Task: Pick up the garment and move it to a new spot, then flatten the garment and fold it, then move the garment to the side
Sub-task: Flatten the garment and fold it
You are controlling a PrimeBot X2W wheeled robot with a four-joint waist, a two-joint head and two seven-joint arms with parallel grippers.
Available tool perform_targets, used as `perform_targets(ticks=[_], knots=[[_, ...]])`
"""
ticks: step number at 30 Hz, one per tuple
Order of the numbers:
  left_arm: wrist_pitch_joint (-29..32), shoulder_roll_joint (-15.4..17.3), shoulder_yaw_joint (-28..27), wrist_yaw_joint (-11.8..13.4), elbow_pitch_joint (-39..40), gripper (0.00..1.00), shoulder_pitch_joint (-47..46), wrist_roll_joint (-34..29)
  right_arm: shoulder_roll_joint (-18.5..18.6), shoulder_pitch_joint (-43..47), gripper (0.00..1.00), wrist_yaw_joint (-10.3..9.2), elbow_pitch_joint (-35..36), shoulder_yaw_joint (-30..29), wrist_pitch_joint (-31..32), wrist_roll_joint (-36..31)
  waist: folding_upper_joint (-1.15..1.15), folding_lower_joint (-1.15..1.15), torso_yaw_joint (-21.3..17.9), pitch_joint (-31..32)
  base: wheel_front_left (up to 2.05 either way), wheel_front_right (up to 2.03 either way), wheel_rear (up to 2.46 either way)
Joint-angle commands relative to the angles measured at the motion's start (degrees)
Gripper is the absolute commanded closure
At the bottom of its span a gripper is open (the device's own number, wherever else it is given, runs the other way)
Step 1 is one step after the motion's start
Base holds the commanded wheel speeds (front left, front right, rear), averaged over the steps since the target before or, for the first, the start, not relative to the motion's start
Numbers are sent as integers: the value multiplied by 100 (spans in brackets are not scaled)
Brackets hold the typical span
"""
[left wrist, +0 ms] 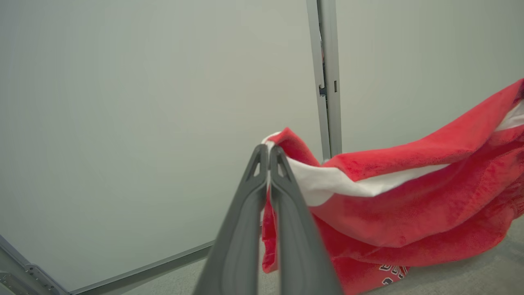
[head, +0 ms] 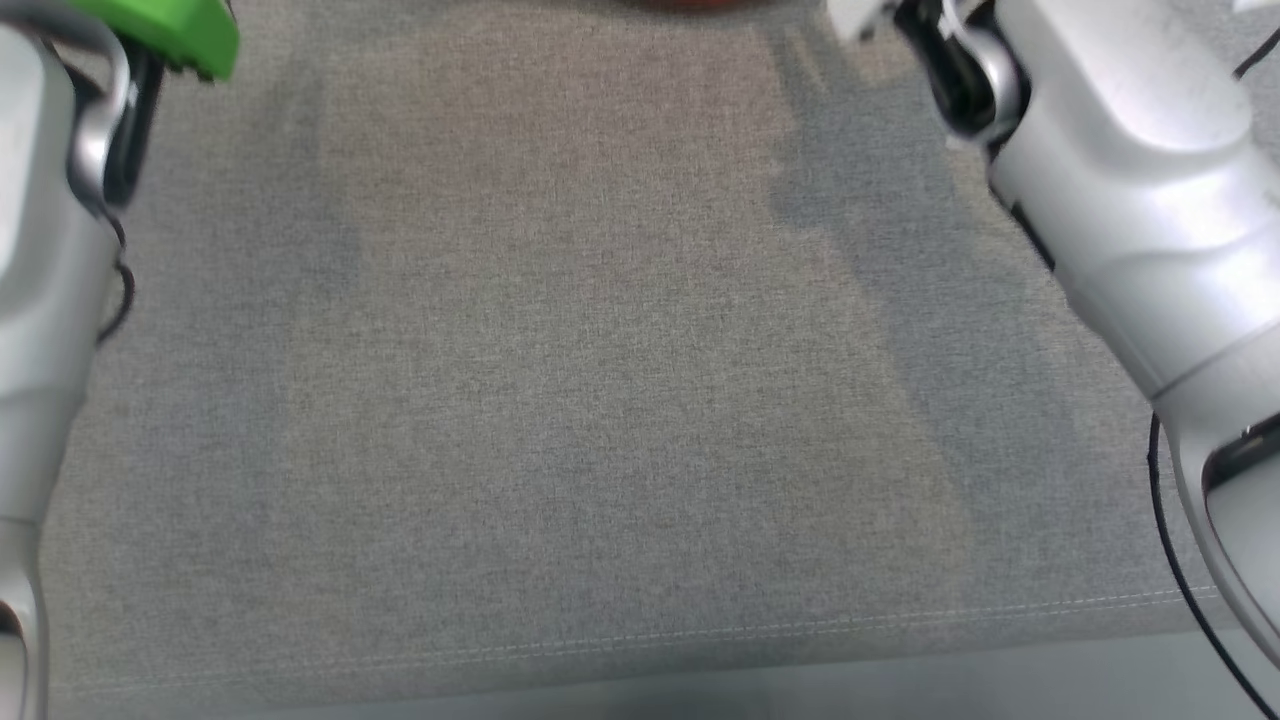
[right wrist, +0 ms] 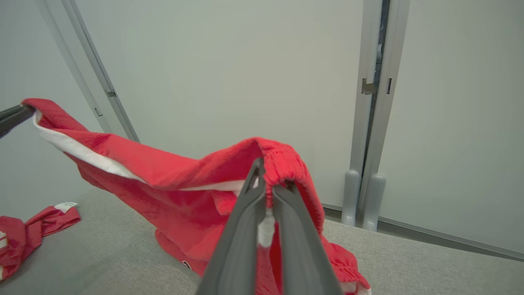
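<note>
Head view: steep down, close over grey surface. Wrist views face wall, share red garment: left's 3 o'clock, right's 9.

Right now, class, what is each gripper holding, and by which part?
Both hold the red garment: the left gripper pinches a white-trimmed edge, the right gripper a gathered red edge.

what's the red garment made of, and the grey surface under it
Garment: looks like soft plush or fleece-type knit, matte, going by its fuzzy nap and limp drape; its white band looks smoother. Grey surface: woven cloth, matte, with a visible heathered weave and a stitched seam.
</note>
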State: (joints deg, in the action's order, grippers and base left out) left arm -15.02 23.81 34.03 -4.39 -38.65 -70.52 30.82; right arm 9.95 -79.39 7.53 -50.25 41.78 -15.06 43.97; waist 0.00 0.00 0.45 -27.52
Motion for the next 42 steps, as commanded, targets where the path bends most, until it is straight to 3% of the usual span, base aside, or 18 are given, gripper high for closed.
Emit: perform_targets(ticks=[1,8,18,23,31,42], knots=[[-12,-13,-81,-53,65,100,317,-76,99,239,100,-7,135,179,-24,191,0,0,-34,238,0,0,0],[-12,9,-566,-147,474,100,1650,-113,447,1133,100,-7,700,998,6,1277,0,0,-120,733,0,0,0],[-13,-110,-1303,-204,1158,100,3849,39,1253,2639,100,-5,2024,2065,-11,2494,0,0,-280,1525,0,0,0],[-13,-198,-1634,-158,1363,100,4675,33,1417,3141,100,-5,2406,2309,-18,2786,0,0,-377,1764,0,0,0],[-13,-595,-2067,-173,1570,100,5930,-44,1727,4028,100,-5,2967,2525,-22,3262,0,0,-368,2083,0,0,0],[-13,-955,-2555,-136,1555,100,7082,-301,2129,5120,100,-5,3445,2703,-23,3391,0,0,-321,2566,0,0,0]])
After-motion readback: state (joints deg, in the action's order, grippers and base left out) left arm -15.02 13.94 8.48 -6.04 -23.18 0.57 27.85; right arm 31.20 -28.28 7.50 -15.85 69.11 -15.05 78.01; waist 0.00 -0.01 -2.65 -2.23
